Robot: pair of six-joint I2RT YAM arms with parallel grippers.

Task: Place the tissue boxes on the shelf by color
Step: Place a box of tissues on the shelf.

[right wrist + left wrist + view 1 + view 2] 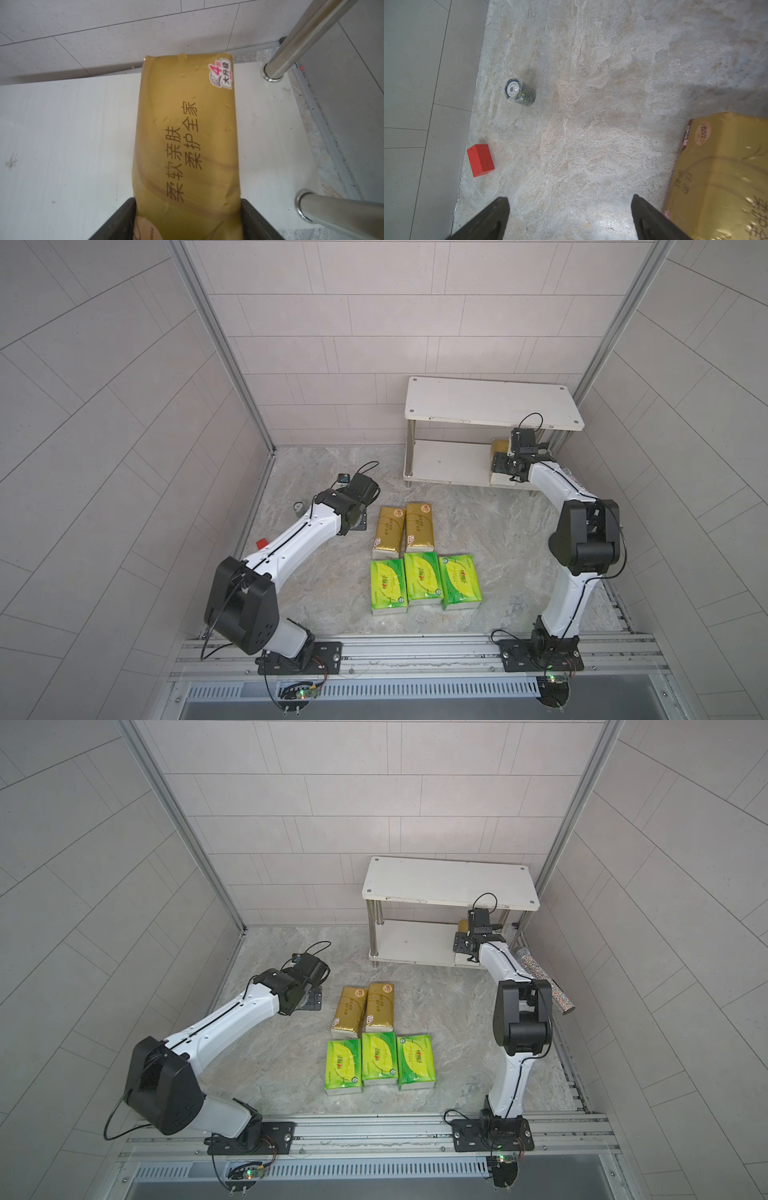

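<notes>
Right gripper straddles a gold pack lying on the shelf, lower board; whether it clamps, cannot tell. Left gripper wide open, empty. Two gold packs and three green packs on counter.

**Colour and pattern inventory, by end effector**

Right gripper: black fingers. The tissue pack between them is matt gold with brown lettering and a white-and-pink sticker at its far end. Beneath it the shelf board is white, and its posts are mirror-bright metal. Left gripper: black fingers. Beside it is a shiny gold pack. Ahead are a red block with dark specks and a blue-patterned cylinder with a white top. In a top view, three green packs carry yellow leaf shapes. The tabletop is marbled grey-beige. A glitter-speckled tube lies beside the right gripper's arm.
</notes>
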